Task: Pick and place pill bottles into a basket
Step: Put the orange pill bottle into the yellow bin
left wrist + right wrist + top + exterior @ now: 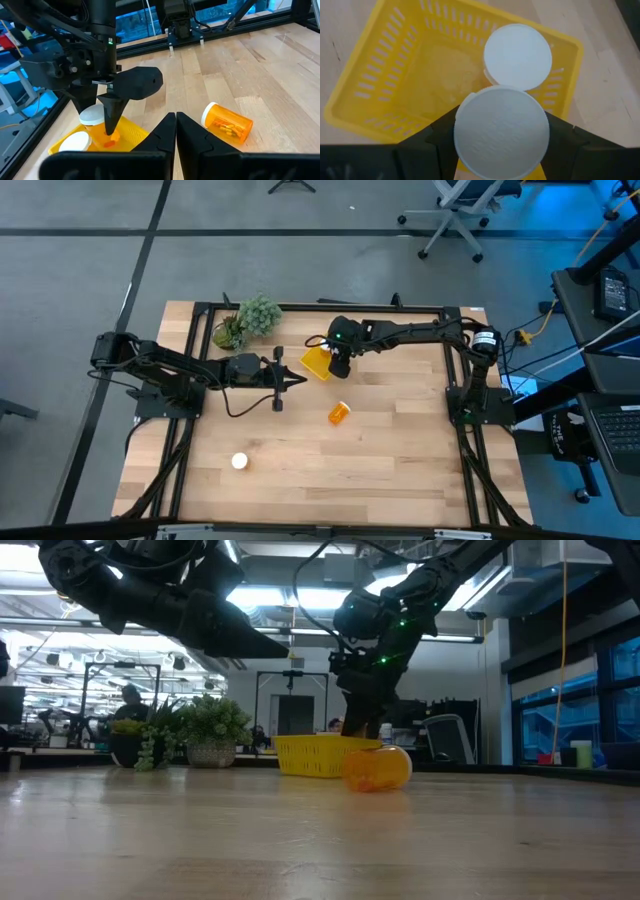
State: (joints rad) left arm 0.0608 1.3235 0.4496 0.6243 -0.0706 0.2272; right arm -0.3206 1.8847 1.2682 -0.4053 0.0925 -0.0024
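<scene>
Handling: the pill bottles look light, rigid and smooth-walled, so I judge them apt to roll or slip; the best hold is across the cylindrical body just under the cap, as the right gripper (pixel 501 131) does now.
Look: orange translucent cylinders with round white caps; the lying bottle (pixel 227 123) shows pills inside.
Right gripper: over the yellow basket (pixel 316 364), fingers clamped on either side of a held bottle (pixel 501 131), cap up, poised above the basket's inside.
Left gripper (pixel 176 131): fingers pressed together, holding nothing; just beside the basket, pointing toward it.
In basket: one bottle (pixel 518 54) standing upright by a wall.
On table: the lying bottle on its side near the basket; another bottle (pixel 239 462) upright, well apart toward the table's front left.
</scene>
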